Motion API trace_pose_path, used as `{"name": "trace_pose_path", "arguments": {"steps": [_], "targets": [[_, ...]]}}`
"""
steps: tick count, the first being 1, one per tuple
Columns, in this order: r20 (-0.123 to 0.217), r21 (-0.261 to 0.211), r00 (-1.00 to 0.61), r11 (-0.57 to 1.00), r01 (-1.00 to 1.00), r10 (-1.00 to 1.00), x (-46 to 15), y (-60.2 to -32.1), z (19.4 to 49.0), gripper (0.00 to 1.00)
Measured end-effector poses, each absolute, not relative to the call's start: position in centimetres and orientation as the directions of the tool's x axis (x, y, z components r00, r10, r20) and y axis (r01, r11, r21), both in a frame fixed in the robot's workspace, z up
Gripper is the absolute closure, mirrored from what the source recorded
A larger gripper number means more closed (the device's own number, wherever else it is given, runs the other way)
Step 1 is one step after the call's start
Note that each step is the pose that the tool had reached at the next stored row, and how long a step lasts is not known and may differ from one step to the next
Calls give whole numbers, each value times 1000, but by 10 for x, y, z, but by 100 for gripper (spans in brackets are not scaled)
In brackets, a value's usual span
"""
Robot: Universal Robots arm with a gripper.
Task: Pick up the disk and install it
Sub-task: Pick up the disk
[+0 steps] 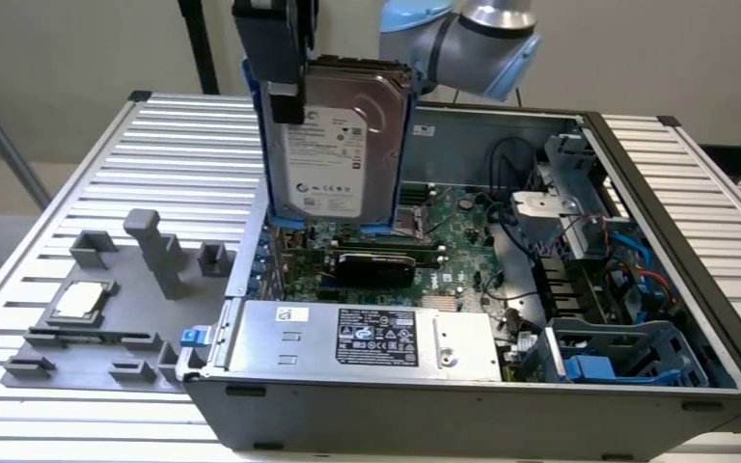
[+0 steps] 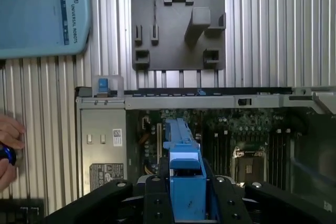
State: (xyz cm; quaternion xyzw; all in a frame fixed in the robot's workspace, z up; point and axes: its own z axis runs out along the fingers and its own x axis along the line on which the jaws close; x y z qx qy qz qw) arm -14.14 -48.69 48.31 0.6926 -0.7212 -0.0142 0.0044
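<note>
Gripper [image 2: 187, 184] grips disk [image 1: 339, 145], seemingly clear above case [image 1: 474, 405]

Upright disk [image 1: 339, 145] in end effector [image 1: 290, 92], above open computer case [image 1: 474, 410]

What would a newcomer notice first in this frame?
The disk, upright in its blue carrier, hangs from the gripper above the open computer case. On the exterior view's left, a grey fixture plate on the slatted table carries a small silver chip.
</note>
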Motion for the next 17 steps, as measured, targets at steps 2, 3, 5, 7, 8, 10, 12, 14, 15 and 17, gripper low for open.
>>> {"name": "trace_pose_path", "arguments": {"steps": [2, 3, 5, 7, 8, 10, 12, 14, 15, 17], "targets": [[-13, 27, -41, 40, -999, -999, -132, -489, 482, 100], [-13, 27, -41, 40, -999, -999, -128, -490, 482, 100], [-13, 27, -41, 40, -999, -999, -119, -492, 482, 100], [-13, 27, -41, 40, -999, -999, -110, -494, 481, 100], [-13, 27, -41, 40, -999, -999, -105, -495, 481, 100], [-13, 27, -41, 40, -999, -999, -96, -497, 481, 100], [-13, 27, -41, 40, -999, -999, -87, -499, 480, 100], [-13, 27, -41, 40, -999, -999, -78, -501, 480, 100], [-13, 27, -41, 40, -999, -999, -73, -502, 479, 100], [-13, 27, -41, 40, -999, -999, -64, -504, 479, 100]]}}
